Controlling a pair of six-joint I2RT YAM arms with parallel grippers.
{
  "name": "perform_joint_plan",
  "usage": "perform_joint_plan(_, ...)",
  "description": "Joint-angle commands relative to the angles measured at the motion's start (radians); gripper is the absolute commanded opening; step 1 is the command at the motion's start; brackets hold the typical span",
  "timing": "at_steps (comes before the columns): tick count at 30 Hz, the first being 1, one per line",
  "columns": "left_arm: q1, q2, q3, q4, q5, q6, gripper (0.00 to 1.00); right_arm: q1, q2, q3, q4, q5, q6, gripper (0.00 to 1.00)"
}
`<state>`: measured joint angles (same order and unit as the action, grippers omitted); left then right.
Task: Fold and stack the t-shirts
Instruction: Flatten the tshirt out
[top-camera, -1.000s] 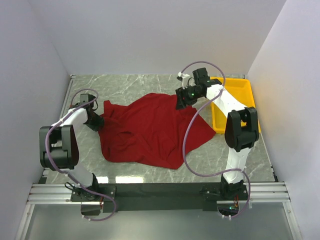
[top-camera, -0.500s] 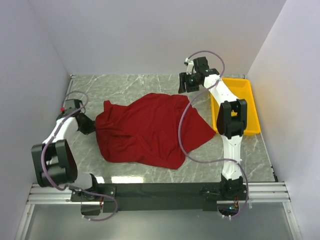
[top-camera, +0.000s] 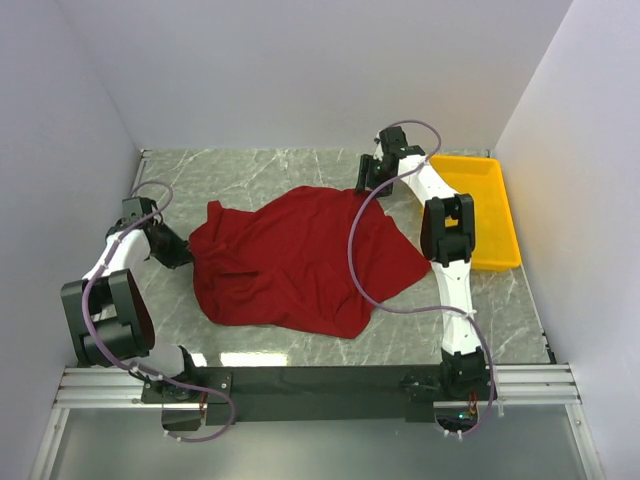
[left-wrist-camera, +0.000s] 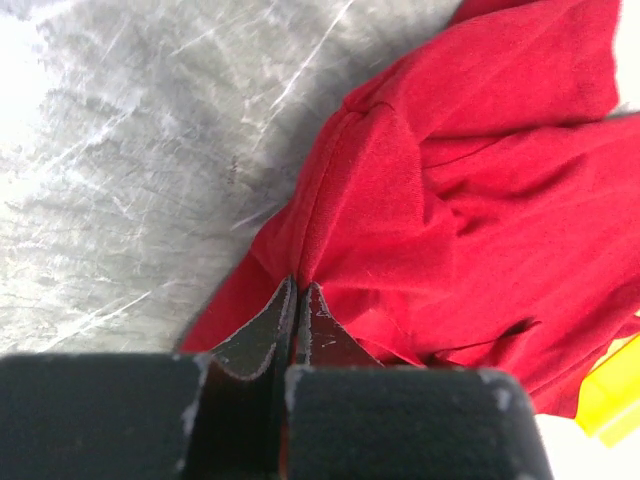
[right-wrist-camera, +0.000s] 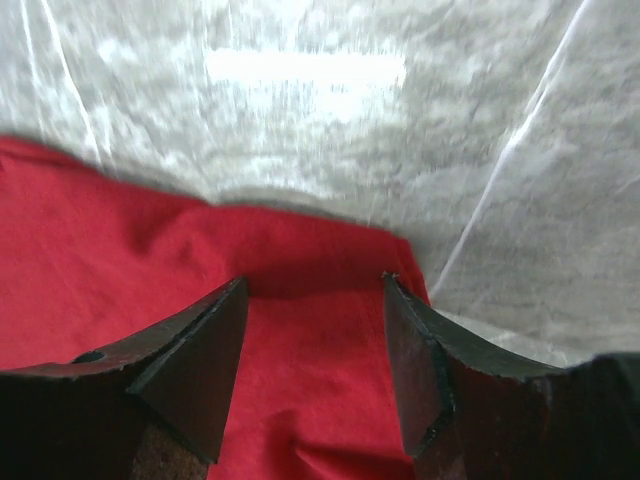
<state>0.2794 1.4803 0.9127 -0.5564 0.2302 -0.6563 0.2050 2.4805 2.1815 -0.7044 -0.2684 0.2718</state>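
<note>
**Shirt pinned at its left end, far edge not yet taken**

The marble table (top-camera: 290, 170) carries the whole scene; across its middle lies the dark red t-shirt (top-camera: 300, 260), loosely spread and rumpled, not yet folded, its long axis running left to right. The yellow tray (top-camera: 480, 195) sits at the far right, just beside the cloth's right corner but apart from it, and I see nothing in it.

The coming move turns on two ends of the cloth. The shirt lies to the right of the left gripper (top-camera: 183, 254), which sits at the garment's left end; from the right gripper (top-camera: 368, 180) the shirt spreads toward the near side and the left, since that gripper hangs over the far edge, right of the middle. Each arm is thus nearest to its own side of the cloth, and the stretch between them runs slantwise across the shirt.

The left gripper's fingers are pressed together with a ridge of red fabric pinched at their tips; creases fan out from that pinch toward the right. The right gripper's fingers stand well apart and hold nothing; in the wrist view they straddle the far hem, red cloth beneath and between them, bare marble just beyond. Whether their tips touch the fabric I cannot tell. My judgement: the right side needs to close on that hem before any pull can flatten the shirt.
</note>
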Motion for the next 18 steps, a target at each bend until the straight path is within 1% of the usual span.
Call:
perform_joint_plan(1,0.017,-0.015,0.061,-0.034,0.014,0.041,0.01,0.002,0.029,0.066,0.003,0.024,0.075,0.63)
perform_joint_plan(5,0.049,-0.029,0.080,-0.065,0.006,0.050,0.01,0.004,0.073,0.087,-0.003,-0.002,0.109,0.58)
perform_joint_plan(6,0.063,-0.031,0.083,-0.068,0.006,0.052,0.01,0.002,0.080,0.090,-0.004,-0.008,0.110,0.51)
perform_joint_plan(7,0.072,-0.032,0.086,-0.071,0.004,0.056,0.01,0.002,0.092,0.098,-0.007,-0.023,0.112,0.47)
perform_joint_plan(8,0.079,-0.029,0.095,-0.077,0.006,0.058,0.01,0.002,0.098,0.104,-0.010,-0.031,0.110,0.34)
perform_joint_plan(10,0.102,-0.019,0.104,-0.079,0.011,0.069,0.01,0.002,0.113,0.122,-0.012,-0.055,0.099,0.20)
perform_joint_plan(11,0.110,-0.012,0.120,-0.077,0.012,0.072,0.01,-0.003,0.115,0.127,-0.012,-0.063,0.098,0.02)
perform_joint_plan(12,0.124,-0.006,0.129,-0.071,0.020,0.076,0.01,-0.004,0.115,0.132,-0.010,-0.069,0.098,0.00)
perform_joint_plan(15,0.150,0.032,0.169,-0.048,0.044,0.098,0.01,-0.038,0.087,0.139,0.023,-0.075,0.101,0.00)
perform_joint_plan(18,0.170,0.090,0.228,-0.017,0.073,0.124,0.01,-0.088,0.029,0.126,0.091,-0.031,0.110,0.00)
